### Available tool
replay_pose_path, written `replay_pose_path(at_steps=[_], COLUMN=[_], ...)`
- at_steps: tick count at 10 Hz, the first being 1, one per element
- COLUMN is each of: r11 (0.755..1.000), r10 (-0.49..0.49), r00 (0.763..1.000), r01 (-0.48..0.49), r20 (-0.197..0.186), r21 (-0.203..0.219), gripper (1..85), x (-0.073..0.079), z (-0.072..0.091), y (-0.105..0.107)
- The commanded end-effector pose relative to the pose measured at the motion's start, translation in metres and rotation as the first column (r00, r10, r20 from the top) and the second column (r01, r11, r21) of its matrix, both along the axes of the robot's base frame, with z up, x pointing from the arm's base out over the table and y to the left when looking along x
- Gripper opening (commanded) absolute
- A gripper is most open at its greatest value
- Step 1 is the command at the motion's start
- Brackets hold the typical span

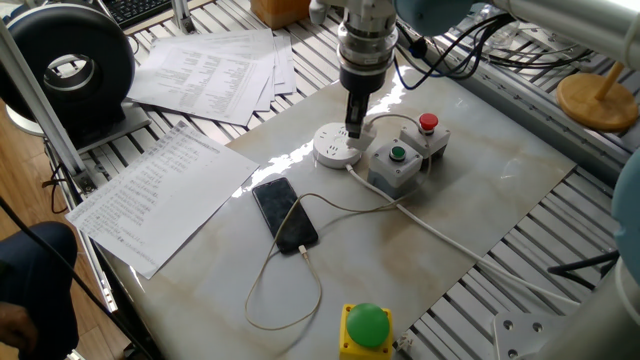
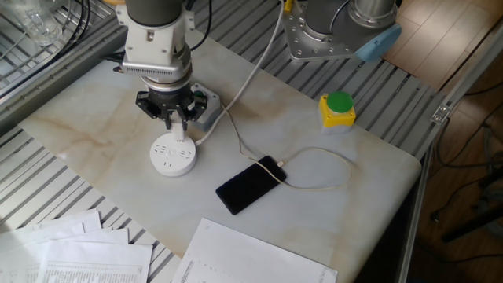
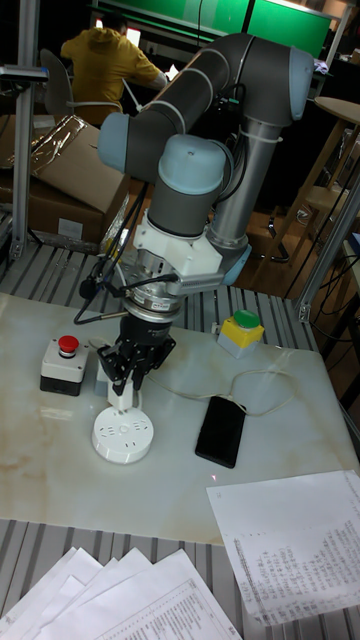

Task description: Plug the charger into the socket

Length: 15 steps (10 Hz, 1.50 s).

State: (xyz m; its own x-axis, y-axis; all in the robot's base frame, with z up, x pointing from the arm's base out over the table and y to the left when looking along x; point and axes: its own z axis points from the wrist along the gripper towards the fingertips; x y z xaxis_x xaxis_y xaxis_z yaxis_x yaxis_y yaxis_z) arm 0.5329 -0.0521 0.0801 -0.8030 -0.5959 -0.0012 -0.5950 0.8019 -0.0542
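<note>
The round white socket (image 1: 333, 148) (image 2: 174, 156) (image 3: 122, 439) lies on the marble tabletop. Directly above it my gripper (image 1: 354, 126) (image 2: 178, 128) (image 3: 123, 392) points straight down, shut on the small white charger (image 3: 120, 402) (image 2: 180, 136). The charger's lower end sits at the socket's top face; whether its prongs are in the slots cannot be told. A thin white cable (image 1: 290, 290) (image 2: 318, 169) loops from the charger to the black smartphone (image 1: 285, 214) (image 2: 251, 186) (image 3: 220, 431).
Grey button boxes, one with a green button (image 1: 397, 160) and one with a red button (image 1: 428, 125) (image 3: 62, 363), stand right beside the socket. A yellow box with a green dome (image 1: 366, 328) (image 2: 339, 108) sits near the table edge. The socket's thick cord (image 1: 450, 243) runs right. Paper sheets (image 1: 160, 195) (image 2: 251, 255) lie nearby.
</note>
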Motion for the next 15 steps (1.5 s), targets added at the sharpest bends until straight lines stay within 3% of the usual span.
replay_pose_path(at_steps=[1,15], r11=[1.0,1.0], r10=[0.007,-0.001], r00=[1.0,1.0], r01=[-0.007,0.001], r20=[-0.01,-0.016], r21=[-0.004,0.005], gripper=[1.0,1.0], x=[-0.0023,-0.0005], z=[0.0012,-0.003], y=[-0.004,-0.0045])
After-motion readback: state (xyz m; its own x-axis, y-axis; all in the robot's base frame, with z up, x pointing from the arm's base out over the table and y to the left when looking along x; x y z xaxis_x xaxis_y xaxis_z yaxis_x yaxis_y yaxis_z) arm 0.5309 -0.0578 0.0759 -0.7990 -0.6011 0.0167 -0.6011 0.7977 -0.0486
